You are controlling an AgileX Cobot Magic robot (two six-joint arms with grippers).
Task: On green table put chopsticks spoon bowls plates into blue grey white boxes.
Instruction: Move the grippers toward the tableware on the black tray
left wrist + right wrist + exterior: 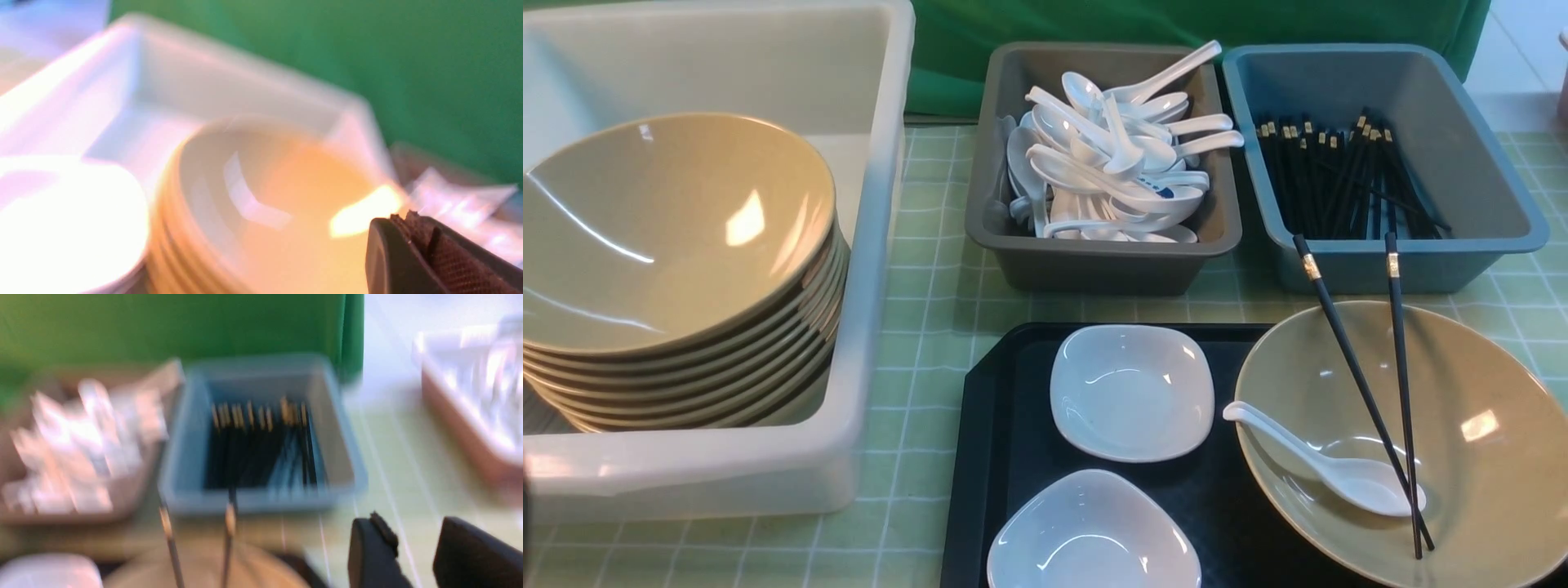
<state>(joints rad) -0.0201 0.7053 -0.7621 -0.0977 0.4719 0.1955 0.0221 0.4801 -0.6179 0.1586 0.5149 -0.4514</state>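
Two plates (1131,392): empty on the black tray (1005,425), waiting for the white box (882,245).
Bowl (1486,457): on the tray, carrying the spoon (1339,469) and chopsticks (1356,376); I think these must leave first.
Right gripper (416,543): fingers apart, empty, facing the chopsticks.
Left gripper (408,222): closed, empty, facing the stacked bowls (670,237).
Far boxes: grey box (1094,265) keeps spoons (1111,163), blue box (1405,265) keeps chopsticks, on the green table (931,343).

Left claw (408,222), matte black fingers (384,257), brown cross-hatched grip pads (449,261), right claw (412,531), two blocky black fingers (372,559), blurred
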